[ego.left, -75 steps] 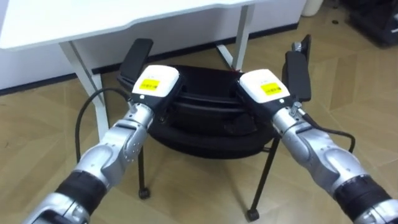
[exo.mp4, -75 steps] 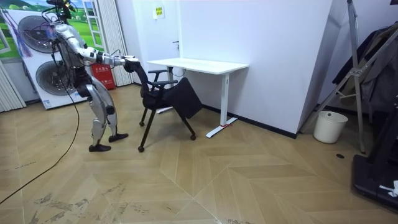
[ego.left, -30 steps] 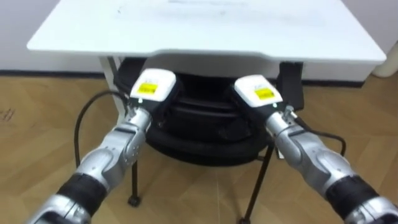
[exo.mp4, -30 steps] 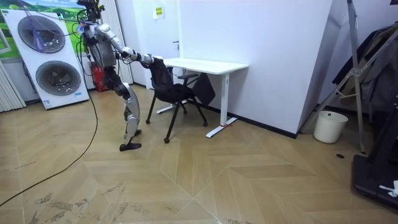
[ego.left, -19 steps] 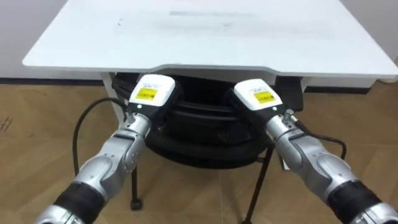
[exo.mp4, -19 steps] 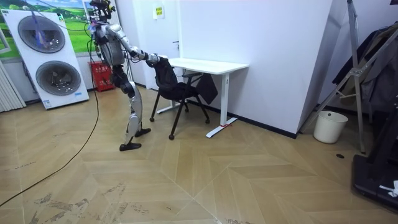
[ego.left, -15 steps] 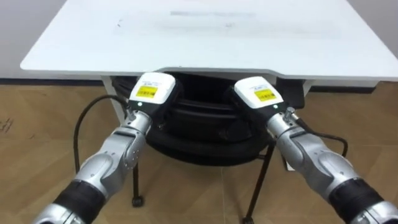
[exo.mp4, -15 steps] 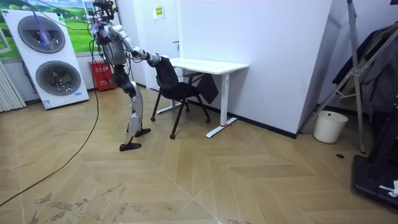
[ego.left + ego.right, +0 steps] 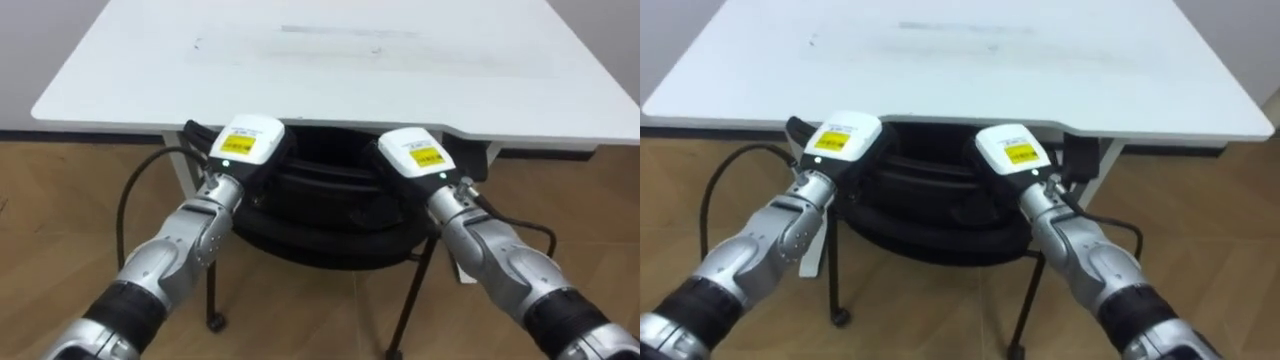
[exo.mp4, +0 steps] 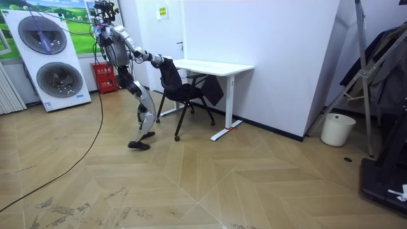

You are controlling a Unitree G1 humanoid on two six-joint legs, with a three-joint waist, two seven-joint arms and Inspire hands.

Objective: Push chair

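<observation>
A black chair (image 9: 330,215) stands with its seat partly under the white desk (image 9: 320,70); its armrest tops are hidden by the desk's front edge. My left hand (image 9: 245,148) and right hand (image 9: 415,155) both lie on the top of the chair's backrest, side by side, backs facing up. In the right eye view the left hand (image 9: 840,142) and right hand (image 9: 1008,150) sit the same way on the chair (image 9: 930,215). In the room view I stand behind the chair (image 10: 181,92), arms stretched toward the desk (image 10: 210,65), rear foot lifted in a step.
The desk's white legs (image 9: 185,175) flank the chair. Two stacked washing machines (image 10: 44,57) and a red object (image 10: 105,76) stand behind me. A white bin (image 10: 336,129) and a rack with dark clothes (image 10: 381,63) are at the room view's right. Bare wooden floor lies around.
The chair has rolled further under the desk, and its armrests are now covered by the desk edge. I have stepped closer to the desk behind it. Both hands stay on the backrest.
</observation>
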